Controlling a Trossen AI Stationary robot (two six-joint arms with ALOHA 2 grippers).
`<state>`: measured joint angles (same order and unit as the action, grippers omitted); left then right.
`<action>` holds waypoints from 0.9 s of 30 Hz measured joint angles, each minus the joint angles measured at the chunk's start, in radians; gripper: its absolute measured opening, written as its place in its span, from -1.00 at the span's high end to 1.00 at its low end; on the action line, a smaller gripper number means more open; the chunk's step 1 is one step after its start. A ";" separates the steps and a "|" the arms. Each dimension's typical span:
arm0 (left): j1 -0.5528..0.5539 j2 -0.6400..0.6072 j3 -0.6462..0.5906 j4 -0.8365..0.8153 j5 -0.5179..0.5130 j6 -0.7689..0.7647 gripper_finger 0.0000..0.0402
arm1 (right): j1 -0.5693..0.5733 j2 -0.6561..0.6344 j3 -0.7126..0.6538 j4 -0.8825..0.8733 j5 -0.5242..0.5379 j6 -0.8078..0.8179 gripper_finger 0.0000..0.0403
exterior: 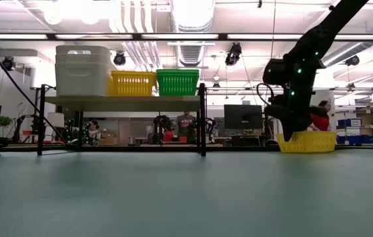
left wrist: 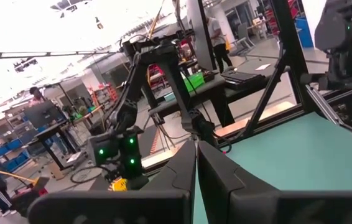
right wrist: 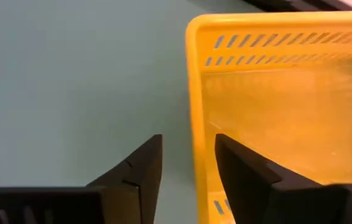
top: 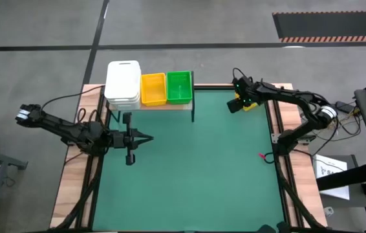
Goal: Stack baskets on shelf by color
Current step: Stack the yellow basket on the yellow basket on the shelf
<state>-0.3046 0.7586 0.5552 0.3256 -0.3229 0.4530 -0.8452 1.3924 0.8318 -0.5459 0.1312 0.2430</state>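
The wooden shelf [top: 182, 106] stands at the table's far edge and carries a stack of white baskets [top: 123, 84], a yellow basket [top: 152, 88] and a green basket [top: 178, 87], side by side. They also show in the low view, on the shelf [exterior: 124, 102]. Another yellow basket [top: 250, 105] rests by its bottom on the green mat at the far right [exterior: 307, 141]. My right gripper [right wrist: 188, 168] is open and points down over this basket's left wall [right wrist: 196, 124], one finger outside and one inside, without touching. My left gripper [top: 145, 138] is shut and empty near the table's left edge.
The shelf's thin black posts [top: 193, 110] stand on the mat in front of the baskets. A small red thing [top: 260, 156] lies near the mat's right edge. Wooden strips [top: 73, 168] border the mat. People and desks show in the room behind.
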 joint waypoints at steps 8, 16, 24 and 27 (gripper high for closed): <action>0.000 -0.025 -0.004 -0.001 -0.023 0.056 1.00 | 0.003 0.015 0.000 0.004 0.000 -0.028 0.81; 0.002 -0.111 -0.010 -0.016 -0.162 0.129 1.00 | 0.088 -0.115 0.033 -0.127 0.094 -0.044 0.95; 0.000 -0.125 -0.178 0.167 -0.159 0.111 1.00 | 0.337 -0.251 0.225 -0.311 0.197 -0.034 0.96; 0.000 -0.130 -0.232 0.323 -0.159 0.184 1.00 | 0.459 -0.263 0.348 -0.383 0.281 -0.038 0.96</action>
<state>-0.3046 0.6282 0.3236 0.6482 -0.4816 0.6366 -0.3863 1.1297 1.1797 -0.9284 0.4121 0.2047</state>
